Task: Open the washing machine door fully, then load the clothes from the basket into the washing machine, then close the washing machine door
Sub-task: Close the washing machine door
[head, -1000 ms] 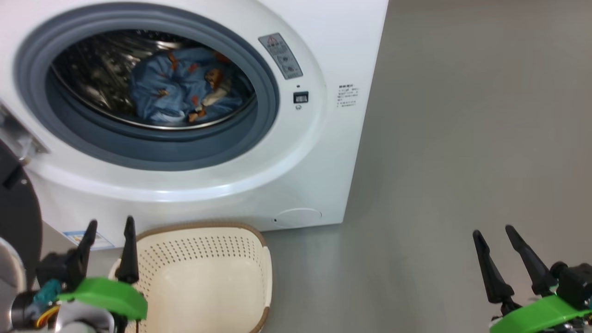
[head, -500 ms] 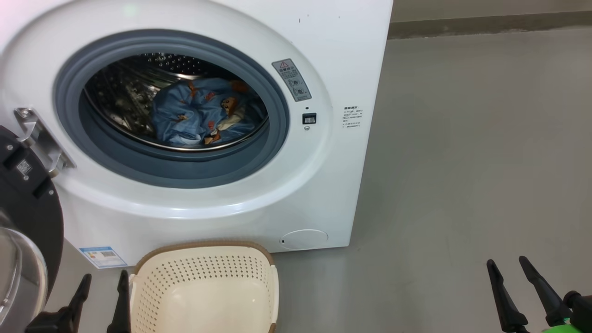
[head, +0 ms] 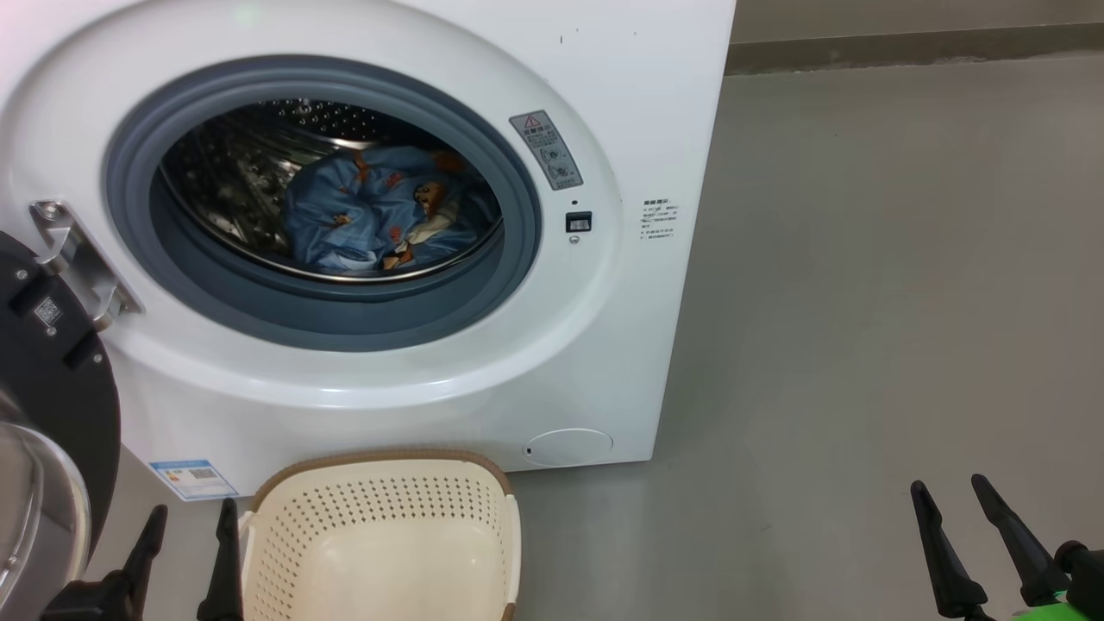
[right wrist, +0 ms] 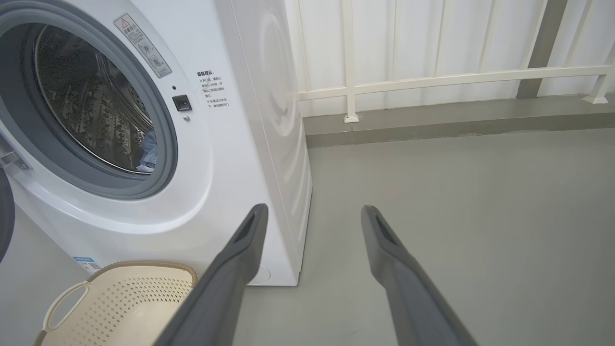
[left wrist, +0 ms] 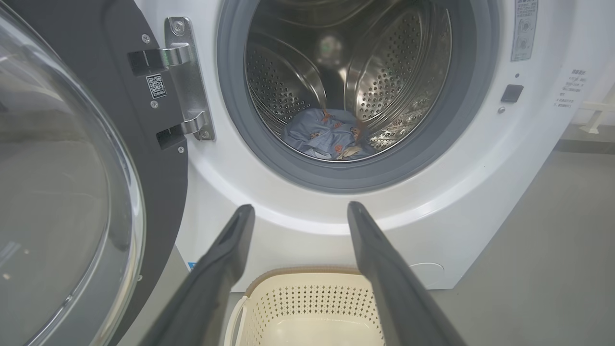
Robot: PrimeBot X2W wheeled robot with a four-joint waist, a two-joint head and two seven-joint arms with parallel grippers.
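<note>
The white washing machine (head: 655, 103) stands with its door (head: 52, 405) swung wide open to the left, black rim and glass bowl showing. Inside the steel drum lie the clothes (head: 379, 211), a light blue garment with orange prints and a cream bit on top; they also show low in the drum (left wrist: 326, 139). The cream basket (head: 379, 552) sits on the floor before the machine with nothing in it. My left gripper (head: 190, 517) is open beside the basket's left edge. Far to the right, my right gripper (head: 949, 492) hangs open over bare floor.
Grey floor (head: 862, 302) stretches to the right of the machine. A white railing (right wrist: 432, 77) and a low kerb run along the wall behind. The door's metal hinge (left wrist: 185, 77) joins it to the machine's left side. A blue label sticker (head: 191, 479) sits low on the front.
The camera has tilted up, so the machine sits lower in the picture than a second ago. Both grippers show lower in the view, still open. Clothes and basket have not moved.
</note>
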